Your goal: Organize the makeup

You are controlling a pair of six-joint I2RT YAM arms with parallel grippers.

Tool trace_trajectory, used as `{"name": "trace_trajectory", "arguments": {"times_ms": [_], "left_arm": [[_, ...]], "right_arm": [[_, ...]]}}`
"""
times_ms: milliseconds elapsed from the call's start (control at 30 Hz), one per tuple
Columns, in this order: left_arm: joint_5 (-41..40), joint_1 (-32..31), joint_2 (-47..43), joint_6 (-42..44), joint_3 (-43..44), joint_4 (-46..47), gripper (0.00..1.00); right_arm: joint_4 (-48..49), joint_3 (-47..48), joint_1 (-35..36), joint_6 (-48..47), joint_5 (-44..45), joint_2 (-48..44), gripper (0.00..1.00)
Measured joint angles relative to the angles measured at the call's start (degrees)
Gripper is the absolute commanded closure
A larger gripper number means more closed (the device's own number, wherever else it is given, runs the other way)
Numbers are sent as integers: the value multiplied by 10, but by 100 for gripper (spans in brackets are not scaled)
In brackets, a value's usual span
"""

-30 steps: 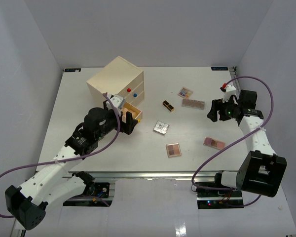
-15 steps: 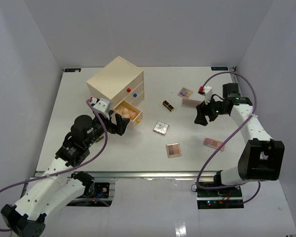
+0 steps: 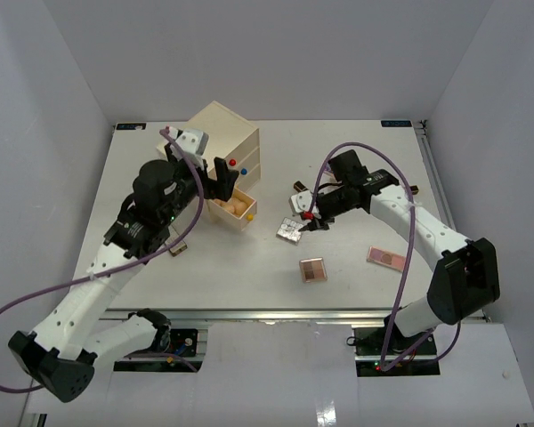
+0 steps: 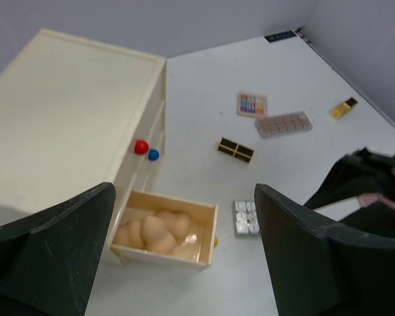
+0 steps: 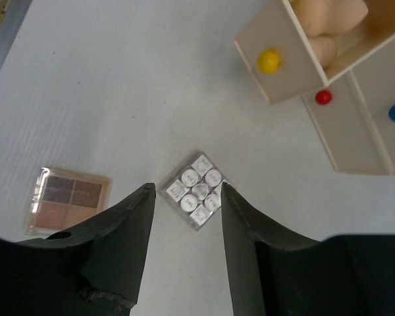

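Right gripper (image 5: 186, 189): half-open, poised over silver palette (image 5: 197, 191).
Left gripper (image 4: 184, 191): wide, empty.
Risk: flat palette slips; fingertips scrape worktop (image 5: 85, 79).

- The open drawer (image 4: 159, 255) juts out of the drawer chest (image 4: 66, 112) toward the silver palette (image 5: 196, 191), leaving a bare strip of tabletop (image 3: 249, 267) between them
- Peach sponges (image 4: 155, 230) fill the drawer's left and middle; the right end shows bare floor
- The left gripper (image 4: 183, 194) hangs wide open above the drawer, without blocking entry from above
- The silver palette has bare tabletop on every side, and the right gripper (image 5: 186, 189) straddles it from above
- The brown palette (image 3: 312, 269) and black-gold lipstick (image 4: 236, 149) lie near the silver palette without touching it
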Motion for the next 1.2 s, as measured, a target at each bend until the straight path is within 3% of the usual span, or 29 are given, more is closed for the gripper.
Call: {"name": "trace_trajectory", "arguments": {"times_ms": [233,367,533,733,867,967,1067,1200], "left_arm": [[-9,62,120,-14,150,-44,2],[-24,90,123,-53,175,-53,2],[-77,88,20,-123,94,-91,2],[-204,88,-102,-291,13,-221,2],[-265,91,-106,-385,-9,-295,5],[-265,111,-74,-418,-24,-306,8],[-227,203,-28,-427,-53,-293,9],[-157,381,16,-443,-119,-292,11]], "right_arm": [[-14,19,36,-137,-14,54,52],[-22,43,49,-143,-35,75,45],[-3,67,93,-25,-61,68,39],[65,65,131,186,-80,38,37],[98,54,124,285,-85,14,33],[108,41,109,327,-114,0,32],[101,27,81,342,-147,-13,32],[97,15,31,345,-178,-25,31]]}}
